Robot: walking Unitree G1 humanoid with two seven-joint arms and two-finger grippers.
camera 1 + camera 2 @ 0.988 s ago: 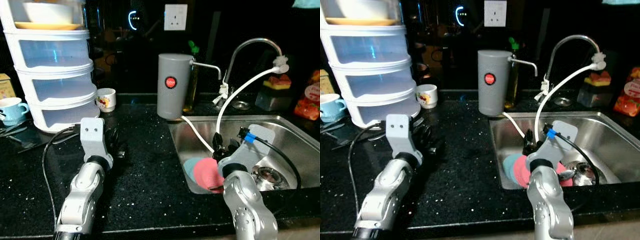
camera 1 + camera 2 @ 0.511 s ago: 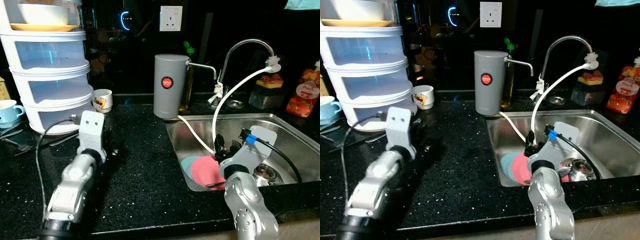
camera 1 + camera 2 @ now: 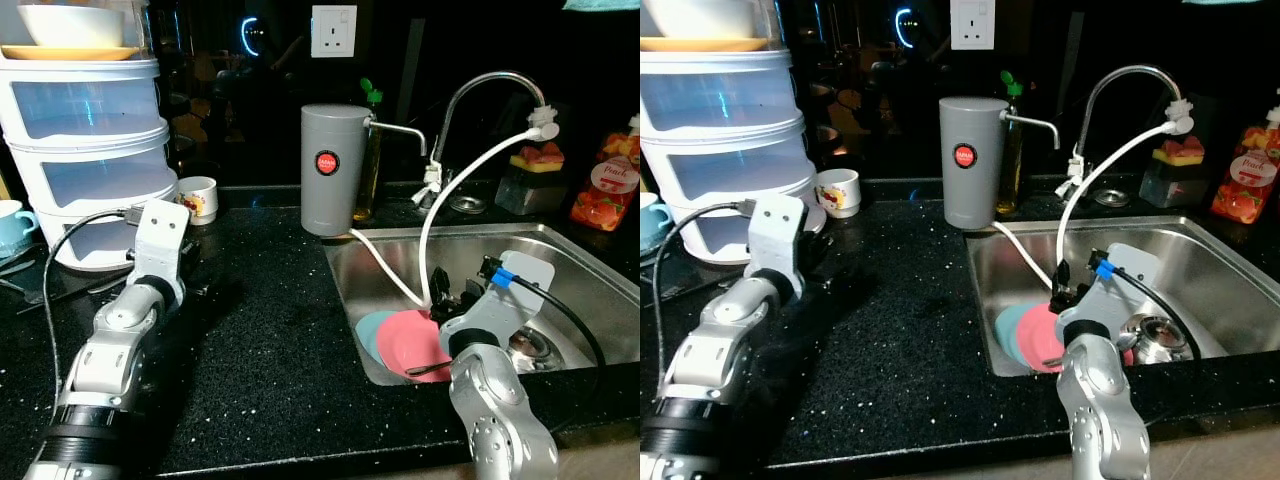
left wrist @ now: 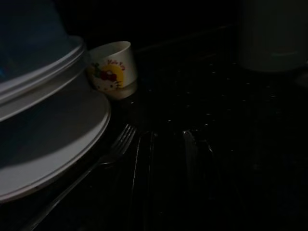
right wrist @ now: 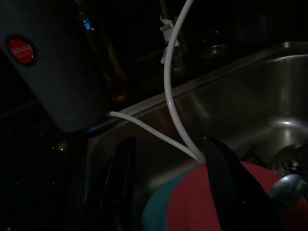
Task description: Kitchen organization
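Hovering my open right hand (image 5: 168,187) just above the pink plate (image 3: 415,345) in the sink (image 3: 560,250); my left hand, fingers unreadable, moves over the surface (image 3: 280,340).

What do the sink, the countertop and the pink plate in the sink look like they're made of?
The sink looks like brushed stainless steel: silvery walls with soft, streaked reflections. The countertop looks like polished black stone, perhaps granite or a composite: glossy black with pale flecks throughout. The pink plate is probably plastic or melamine, going by its flat, matte, uniform colour, though glazed ceramic can't be ruled out.
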